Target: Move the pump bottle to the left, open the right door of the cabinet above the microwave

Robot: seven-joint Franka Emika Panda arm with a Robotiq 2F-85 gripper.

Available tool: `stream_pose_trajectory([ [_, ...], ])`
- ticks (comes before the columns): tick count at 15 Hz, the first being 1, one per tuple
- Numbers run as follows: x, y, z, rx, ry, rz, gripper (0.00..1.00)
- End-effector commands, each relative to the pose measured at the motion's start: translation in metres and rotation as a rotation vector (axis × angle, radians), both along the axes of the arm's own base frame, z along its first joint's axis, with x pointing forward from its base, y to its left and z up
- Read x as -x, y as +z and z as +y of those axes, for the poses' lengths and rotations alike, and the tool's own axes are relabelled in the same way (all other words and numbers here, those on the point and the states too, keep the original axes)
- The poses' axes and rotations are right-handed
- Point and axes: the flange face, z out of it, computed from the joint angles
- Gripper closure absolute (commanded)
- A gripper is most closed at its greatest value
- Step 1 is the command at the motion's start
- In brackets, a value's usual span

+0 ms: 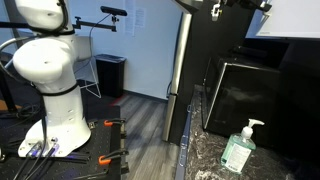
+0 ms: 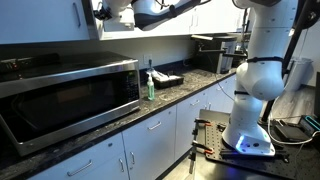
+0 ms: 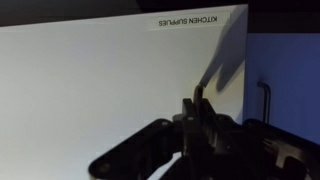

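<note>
"Pump bottle (image 1: 240,148), where's it standing?"
"In an exterior view it's upright on the speckled counter (image 1: 205,165), near the edge. In an exterior view it's just off the microwave's (image 2: 70,95) corner, and the arm reaches up to the white cabinet (image 2: 40,20) above."
"And the gripper (image 3: 197,100)?"
"In the wrist view its fingers look closed on something thin, close to a white door (image 3: 100,90) labelled KITCHEN SUPPLIES."

Hand (image 3: 200,108) a dark blur, grip untellable; cabinet (image 2: 40,20) cropped above.
</note>
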Motion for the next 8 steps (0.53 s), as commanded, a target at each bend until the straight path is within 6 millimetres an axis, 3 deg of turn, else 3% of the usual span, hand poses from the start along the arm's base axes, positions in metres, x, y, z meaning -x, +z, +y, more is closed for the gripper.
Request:
stream_pose_trajectory([
  [1, 0.035, 0.002, -0.005, 0.004, -0.082, 0.037, 0.97],
  [8, 0.079, 0.005, 0.003, -0.03, -0.137, 0.044, 0.97],
])
